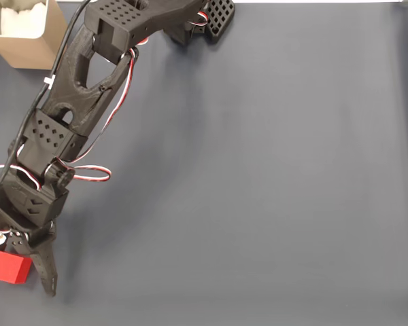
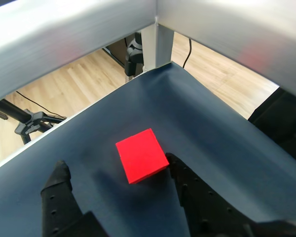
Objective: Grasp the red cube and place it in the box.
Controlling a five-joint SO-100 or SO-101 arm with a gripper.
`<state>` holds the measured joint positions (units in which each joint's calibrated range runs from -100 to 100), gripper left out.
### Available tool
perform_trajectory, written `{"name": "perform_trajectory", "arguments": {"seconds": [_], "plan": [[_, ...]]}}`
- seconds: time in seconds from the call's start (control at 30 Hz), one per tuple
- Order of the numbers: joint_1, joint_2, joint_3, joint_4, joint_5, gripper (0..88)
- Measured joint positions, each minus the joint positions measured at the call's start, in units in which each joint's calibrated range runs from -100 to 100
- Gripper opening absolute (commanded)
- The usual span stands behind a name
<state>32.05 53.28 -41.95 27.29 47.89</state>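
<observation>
In the fixed view the arm reaches down to the near left corner of the dark mat [image 1: 272, 176], where the red cube [image 1: 11, 267] lies close to the left edge. The gripper [image 1: 28, 272] sits over it with one black finger beside the cube on its right; the other finger is hard to make out there. The box [image 1: 28, 42] stands at the far left corner, well apart from the cube.

In the wrist view the gripper [image 2: 119, 173] has its jaws spread, and the red cube [image 2: 141, 155] rests on the mat between them, touching or nearly touching the right finger. To grasp well, I judge the arm should centre the cube between the fingers and lower slightly before closing.
</observation>
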Motion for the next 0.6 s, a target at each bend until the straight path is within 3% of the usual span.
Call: {"name": "perform_trajectory", "arguments": {"seconds": [0.6], "plan": [[-0.89,0.52,-0.99,0.00,-0.15,43.2]]}}
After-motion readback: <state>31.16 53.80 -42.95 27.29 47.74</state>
